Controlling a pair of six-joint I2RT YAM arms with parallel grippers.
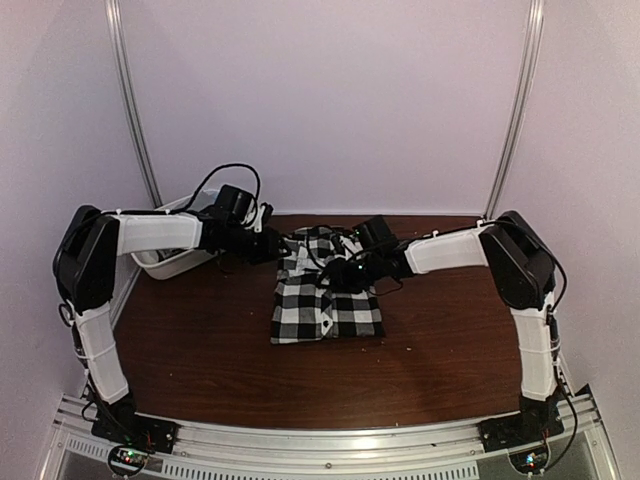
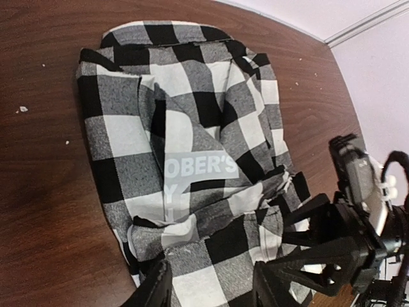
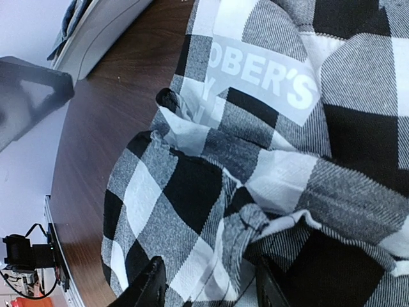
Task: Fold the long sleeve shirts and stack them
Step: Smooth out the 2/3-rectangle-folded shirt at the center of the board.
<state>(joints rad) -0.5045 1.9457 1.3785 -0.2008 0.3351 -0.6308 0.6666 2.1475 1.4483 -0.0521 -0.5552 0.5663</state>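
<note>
A black-and-white checked long sleeve shirt (image 1: 325, 300) lies folded in a rough rectangle in the middle of the brown table. Its printed neck label (image 2: 198, 169) faces up, and the cloth around it is bunched (image 3: 255, 173). My left gripper (image 2: 211, 289) hovers over the shirt's far left corner, fingers (image 2: 152, 291) apart, with checked cloth under the gap. My right gripper (image 3: 208, 289) is low over the shirt's far middle part, also with its fingers (image 3: 148, 288) apart above a rumpled fold. Neither is pinching any cloth. In the top view the two grippers (image 1: 268, 245) (image 1: 350, 270) are close together.
A white oval tub (image 1: 175, 262) stands at the back left under the left arm, and a bit of grey-blue cloth (image 3: 71, 16) shows at its rim. The right arm's wrist (image 2: 358, 217) sits close beside the left gripper. Bare table (image 1: 200, 350) lies in front of the shirt.
</note>
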